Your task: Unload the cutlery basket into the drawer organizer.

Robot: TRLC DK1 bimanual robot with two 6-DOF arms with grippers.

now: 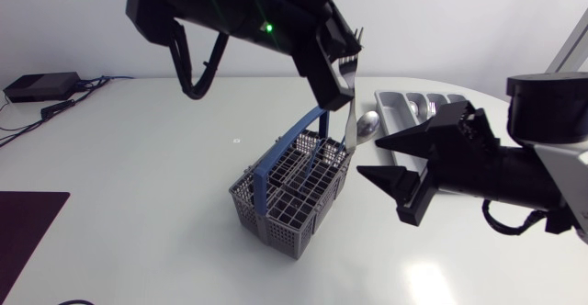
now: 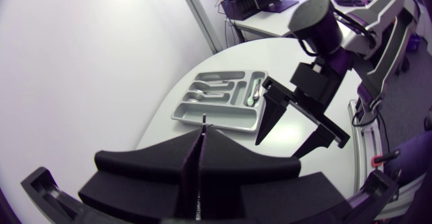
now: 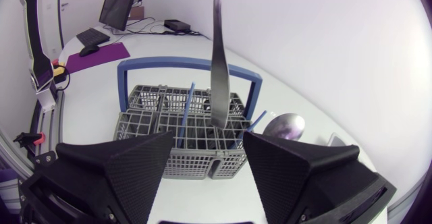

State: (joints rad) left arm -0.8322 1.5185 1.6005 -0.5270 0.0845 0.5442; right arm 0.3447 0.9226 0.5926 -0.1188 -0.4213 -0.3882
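My left arm (image 1: 230, 11) hangs high, jaws clamped on a fork (image 1: 349, 112); my right arm (image 1: 514, 172) sits low, jaws spread wide.

One basket (image 1: 289, 190), one organizer (image 1: 393, 105), one fork (image 1: 350, 112), several spoons

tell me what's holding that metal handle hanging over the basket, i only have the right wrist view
Observer: The left gripper is shut on a fork just below its tines. The handle points down at the basket.
Operator: where's the organizer from there
Observer: The organizer sits on the table past the basket, on the right arm's side.
Operator: anything in it
Observer: Yes, the left wrist view shows spoons lying in its compartments.
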